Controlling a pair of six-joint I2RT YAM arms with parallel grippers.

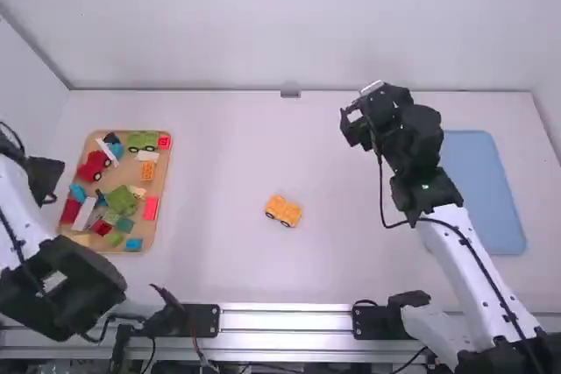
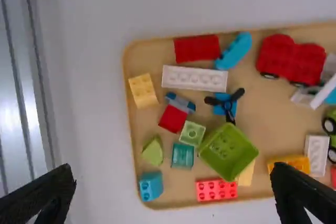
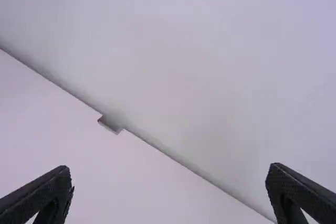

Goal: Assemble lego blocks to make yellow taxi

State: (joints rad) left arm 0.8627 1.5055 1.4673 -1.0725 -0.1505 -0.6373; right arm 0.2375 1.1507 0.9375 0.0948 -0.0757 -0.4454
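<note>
High view: what surrounds the taxi's yellow wheeled base?

"Bare white table on every side; it sits near the middle, a little toward the near edge. The tan tray is left, the blue mat right."

"Anything in the way?"

"The right arm stretches between that base and the mat. In the tray, a green tub partly covers a pale yellow piece. A yellow block lies in the near left corner, and an orange block along the right side, beside a small white brick. A red car stands toward the left side."

"And the grippers?"

"The left gripper is by the tray's left side, fingers wide apart, nothing between them. The right gripper is over the table's far part, right of the middle, also spread wide and empty."

"The room?"

"Pale walls at the far and both sides, a small grey bracket at the far edge, a metal rail along the near one."
</note>
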